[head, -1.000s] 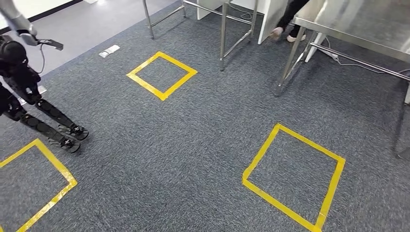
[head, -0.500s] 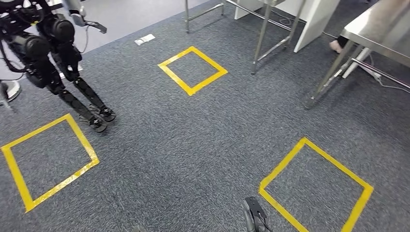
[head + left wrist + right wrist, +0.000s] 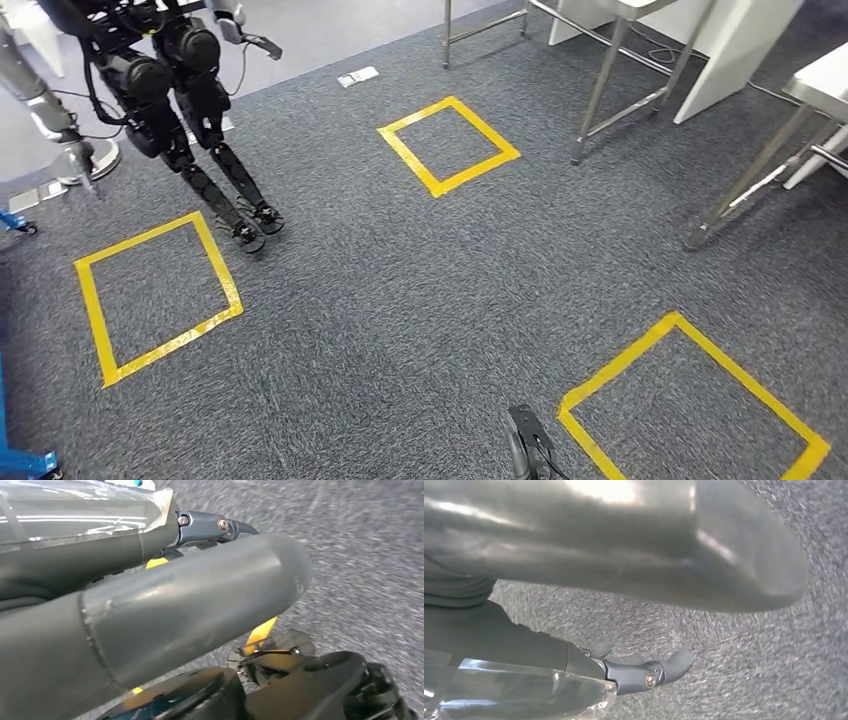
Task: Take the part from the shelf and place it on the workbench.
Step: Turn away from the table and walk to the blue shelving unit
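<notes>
Your left robot hand (image 3: 165, 615) hung over grey carpet (image 3: 420, 300); you saw its thick grey thumb and a dark finger, nothing plainly held, but I cannot tell whether it was open or closed. The same went for your right robot hand (image 3: 624, 565). Ahead, another dark-legged robot (image 3: 180, 110) stood beside a yellow tape square (image 3: 157, 298). Metal surface legs (image 3: 600, 90) rose further off. The part could not be located.

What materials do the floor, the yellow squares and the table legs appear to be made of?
Floor: likely short-pile carpet, matte, from its speckled grey texture. Yellow squares: probably adhesive tape, flat strips slightly glossy. Table legs: apparently metal tube, silver with a brushed sheen.
</notes>
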